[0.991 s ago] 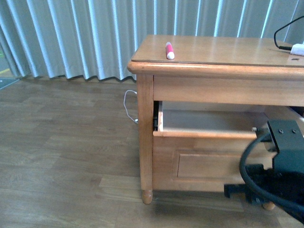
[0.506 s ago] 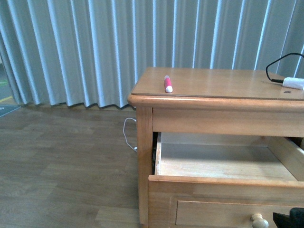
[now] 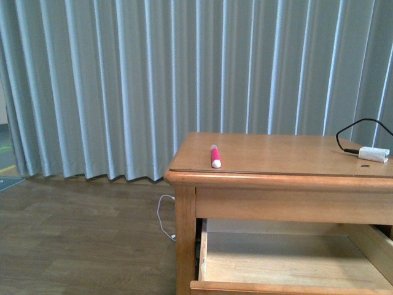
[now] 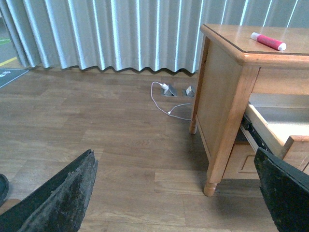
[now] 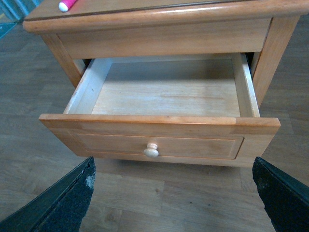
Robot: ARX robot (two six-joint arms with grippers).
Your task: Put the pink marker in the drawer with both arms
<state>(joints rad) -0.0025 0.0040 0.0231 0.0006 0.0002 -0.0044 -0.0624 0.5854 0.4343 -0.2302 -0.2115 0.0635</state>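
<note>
While the wide honey-brown wooden drawer is standing pulled out of the honey-brown wooden side table, the short pink-red marker with a white cap is lying on the tabletop. It is sitting near the table's front left corner in the front view, above the drawer and well apart from both claws. The drawer's pale board bottom is showing in the right wrist view.

The left arm's black two-finger gripper is hanging over the brown plank floor off the table's left side. Its black fingers are spreading wide and gripping nothing.

The right arm's black two-finger gripper is facing the drawer front, its fingers likewise splayed apart and holding nothing. The small round pale wooden knob is showing between them, untouched.

A small white adapter with a black cable is resting at the tabletop's far right, well apart from the marker. Grey-blue pleated curtains are hanging behind the table. A thin white cord is trailing across the floor near the table's rear leg.
</note>
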